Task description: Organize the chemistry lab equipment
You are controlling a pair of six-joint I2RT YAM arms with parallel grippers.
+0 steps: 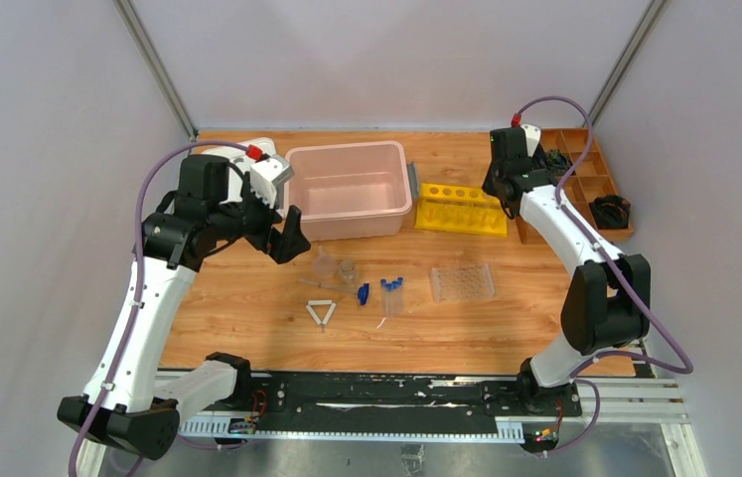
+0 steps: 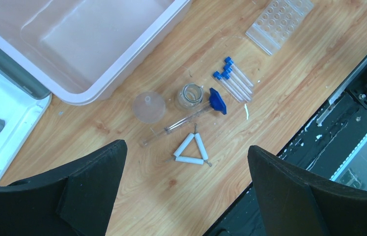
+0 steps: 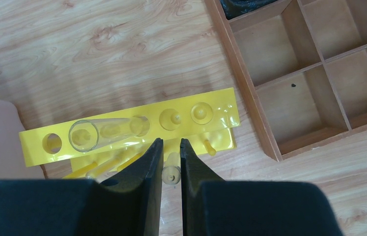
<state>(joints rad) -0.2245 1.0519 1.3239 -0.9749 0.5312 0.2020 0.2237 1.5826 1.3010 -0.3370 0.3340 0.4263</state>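
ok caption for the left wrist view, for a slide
Open left gripper above a white triangle frame, blue-capped tubes and a glass jar, beside a pink bin.

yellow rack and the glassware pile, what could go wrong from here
1. The clear tube stands upright in the yellow rack. The right gripper hovers close over the rack's pegs, so a small drop might knock the tube out.
2. The left gripper hangs wide open above a tight cluster: small jar, long blue-capped tube, white triangle. Its jaws could bump neighbours, and round glass may roll.
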